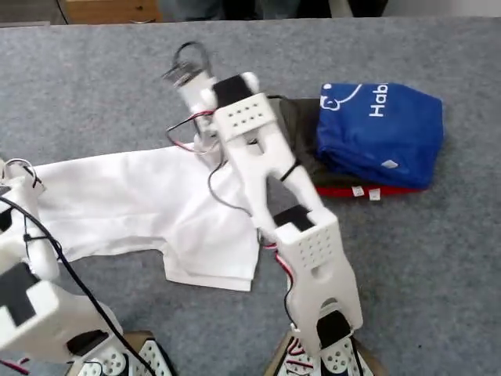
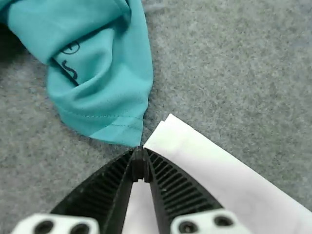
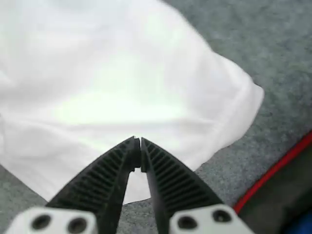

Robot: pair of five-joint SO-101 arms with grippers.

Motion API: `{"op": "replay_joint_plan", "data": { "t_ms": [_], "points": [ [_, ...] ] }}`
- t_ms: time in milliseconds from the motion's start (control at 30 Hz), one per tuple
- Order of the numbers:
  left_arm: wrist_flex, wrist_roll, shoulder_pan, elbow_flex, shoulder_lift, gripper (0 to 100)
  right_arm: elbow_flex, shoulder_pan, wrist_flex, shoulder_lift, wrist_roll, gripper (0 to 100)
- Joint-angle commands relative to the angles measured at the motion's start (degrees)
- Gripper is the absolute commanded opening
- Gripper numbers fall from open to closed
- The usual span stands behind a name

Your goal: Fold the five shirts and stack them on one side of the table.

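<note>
Black ribbed jaws of the left gripper (image 2: 140, 157) are pressed tip to tip at a corner of the white shirt (image 2: 209, 165). Whether they pinch any cloth cannot be made out. Just beyond the tips lies a crumpled teal shirt (image 2: 97, 73), its hem almost touching that white corner.

The right gripper (image 3: 137, 145) is likewise clenched, poised over a smooth stretch of the white shirt near a sleeve, with no fold visibly caught.

From above, the white shirt lies folded lengthwise on the grey table (image 1: 94, 86), left of the right arm. To that arm's right sits the stack: a blue shirt (image 1: 383, 129) on top, a dark one (image 1: 301, 125) under it and a red one (image 1: 391, 190) at the bottom.

The fold of the white shirt is already under way. Done well, each gripper would take both layers' edge at matching points. Both would then lift low and travel together so the crease lands straight. The left should keep off the teal hem so as not to drag it along, and the right should stay short of the stack.
</note>
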Motion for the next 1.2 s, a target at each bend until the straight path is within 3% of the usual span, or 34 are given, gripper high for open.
{"op": "replay_joint_plan", "data": {
  "t_ms": [0, 233, 567, 767, 933, 1167],
  "points": [
    [-6.5, 5.1, -1.9, 4.3, -6.5, 3, 3.6, -2.6, 1.6, -8.0, 5.9, 1.2],
    [-5.3, 7.6, -4.0, 3.5, -6.9, 3, 34.0, -7.5, -2.8, -28.6, 15.3, 1.2],
    [-5.3, 7.6, -2.3, 4.1, -6.9, 3, 79.4, -15.5, -29.1, -51.8, 29.6, 3.0],
    [-5.6, 7.6, -2.2, 4.2, -6.9, 3, 86.6, -19.5, -32.2, -51.4, 27.4, 19.7],
    [-5.5, 7.5, -2.0, 4.2, -6.8, 3, 87.0, -24.3, -33.9, -49.5, 26.4, 20.1],
    [-5.6, 6.2, -2.0, 4.2, -6.8, 3, 87.1, -24.4, -41.7, -40.7, 24.3, 20.1]
  ]
}}
